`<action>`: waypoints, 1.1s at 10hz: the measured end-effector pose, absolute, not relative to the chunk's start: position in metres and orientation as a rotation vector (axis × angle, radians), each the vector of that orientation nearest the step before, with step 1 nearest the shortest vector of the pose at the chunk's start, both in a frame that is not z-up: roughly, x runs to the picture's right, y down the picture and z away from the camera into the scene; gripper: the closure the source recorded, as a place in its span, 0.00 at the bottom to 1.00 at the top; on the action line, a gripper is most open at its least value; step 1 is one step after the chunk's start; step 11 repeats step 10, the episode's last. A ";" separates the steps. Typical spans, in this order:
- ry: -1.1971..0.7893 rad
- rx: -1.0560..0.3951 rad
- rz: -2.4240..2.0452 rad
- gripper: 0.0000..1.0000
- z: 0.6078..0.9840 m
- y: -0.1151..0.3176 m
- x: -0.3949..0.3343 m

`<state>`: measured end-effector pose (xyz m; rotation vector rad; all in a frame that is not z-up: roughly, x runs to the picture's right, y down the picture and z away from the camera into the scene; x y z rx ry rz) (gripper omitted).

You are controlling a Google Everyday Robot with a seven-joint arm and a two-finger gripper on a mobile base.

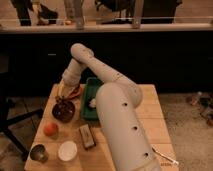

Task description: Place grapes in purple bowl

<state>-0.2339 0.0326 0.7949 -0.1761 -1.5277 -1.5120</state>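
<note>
The purple bowl [63, 110] is a round, shallow dish of dark maroon-purple with a still darker inside, and it stands on the left half of the wooden bench [150, 122]. At its far rim, just under the end of the arm, a small dark reddish patch shows that may be the grapes [62, 99]; it is too dim to make out single berries, or to tell whether it lies inside the bowl or hangs just above it.

The gripper [61, 95] is directly over the bowl's far edge, at the end of the white arm [117, 117] that reaches across from the near right. Whether it is spread or closed on anything cannot be told. The dark reddish patch sits right at its tip, between it and the bowl.

Just beyond the gripper lies an orange plate [74, 92]. A green tray [89, 100] stands to the right of the bowl, partly behind the arm. Nearer the camera, an orange fruit [50, 129] sits on the bench in front of the bowl, with a metal cup [38, 153] and a white bowl [67, 150] at the near edge and a brown block [87, 136] beside them.
</note>
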 end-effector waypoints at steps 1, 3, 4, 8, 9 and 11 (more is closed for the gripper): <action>-1.528 -0.176 -1.512 0.58 0.795 0.033 -0.234; -1.528 -0.176 -1.513 0.36 0.795 0.033 -0.235; -1.528 -0.177 -1.513 0.28 0.795 0.033 -0.235; -1.529 -0.176 -1.513 0.20 0.795 0.033 -0.235; -1.529 -0.176 -1.513 0.20 0.795 0.033 -0.235; -1.529 -0.176 -1.513 0.20 0.795 0.033 -0.235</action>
